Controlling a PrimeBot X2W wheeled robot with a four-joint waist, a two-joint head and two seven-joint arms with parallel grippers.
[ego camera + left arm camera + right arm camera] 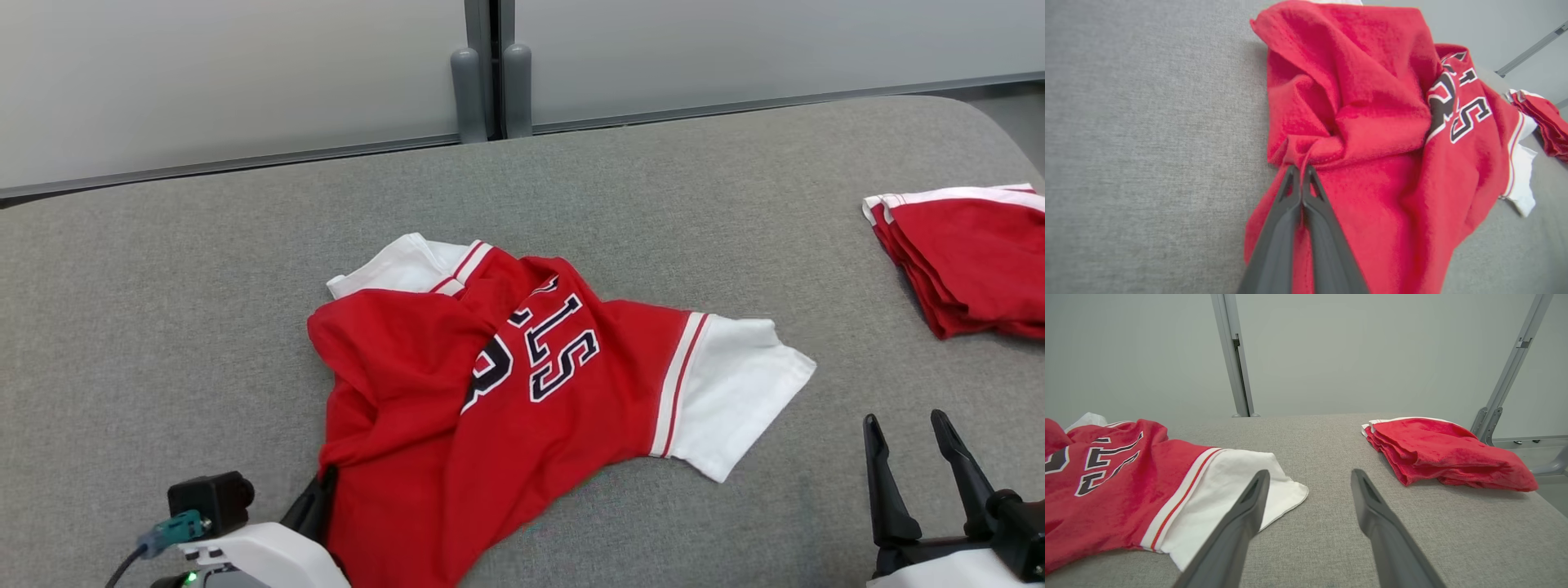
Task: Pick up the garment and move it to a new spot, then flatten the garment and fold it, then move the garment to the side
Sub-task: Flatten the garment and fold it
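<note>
Two grippers: left gripper (1301, 168) pinched shut on a fold of the crumpled red-and-white lettered jersey (506, 384), mid grey padded table (163, 286); right gripper (922, 441) spread, empty. Pickup step; next likely let go of the fold.

**Head view:** high, tilted down, from the near side of the crumpled red jersey with white sleeves and black lettering (522, 384); far enough back to take in most of it.
**Left wrist view:** very close above the jersey's bunched red edge, facing steeply down.
**Right wrist view:** low, near-level, just beside the jersey, facing the pale grey wall panels (1372, 355).
**Shared by all three:** the jersey and the folded red cloth stack (971, 261) apart from it.
</note>
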